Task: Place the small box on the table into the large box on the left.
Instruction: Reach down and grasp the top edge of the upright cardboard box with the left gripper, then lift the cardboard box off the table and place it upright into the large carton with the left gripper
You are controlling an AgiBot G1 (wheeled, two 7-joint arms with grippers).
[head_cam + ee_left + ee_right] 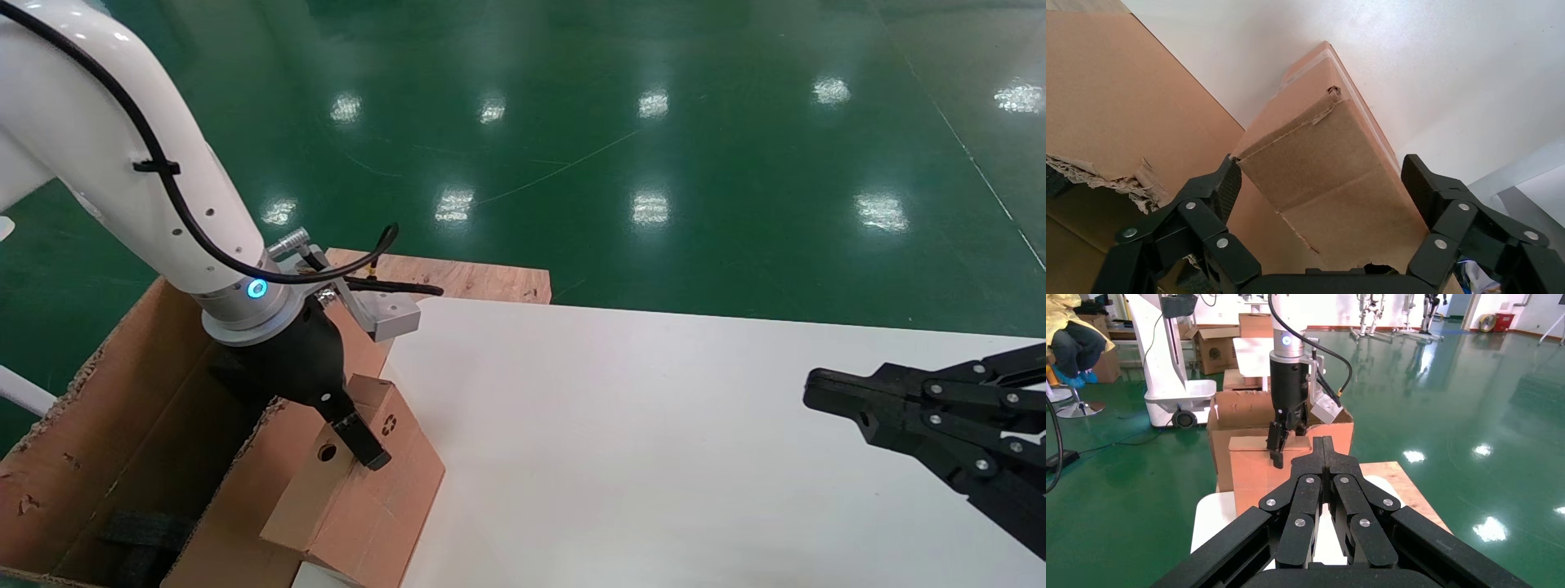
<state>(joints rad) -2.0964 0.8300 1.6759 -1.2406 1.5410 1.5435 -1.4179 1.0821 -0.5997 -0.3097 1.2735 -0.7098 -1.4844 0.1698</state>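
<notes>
The small box [359,498], plain brown with a round hole and a recycling mark, stands at the table's [654,449] left edge, right beside the large box [122,351]. My left gripper [364,445] comes down over its top with one finger on each side. In the left wrist view the fingers [1228,184] straddle the small box [1321,165]. The large box's ragged wall [1119,92] is next to it. My right gripper [811,389] hangs shut over the table's right side and holds nothing.
Black foam [139,531] lies on the large box's floor. A plywood board [474,278] lies behind the table's far left corner. Green floor surrounds the table. The right wrist view shows more cartons [1217,346] and a white robot base [1177,398] far behind.
</notes>
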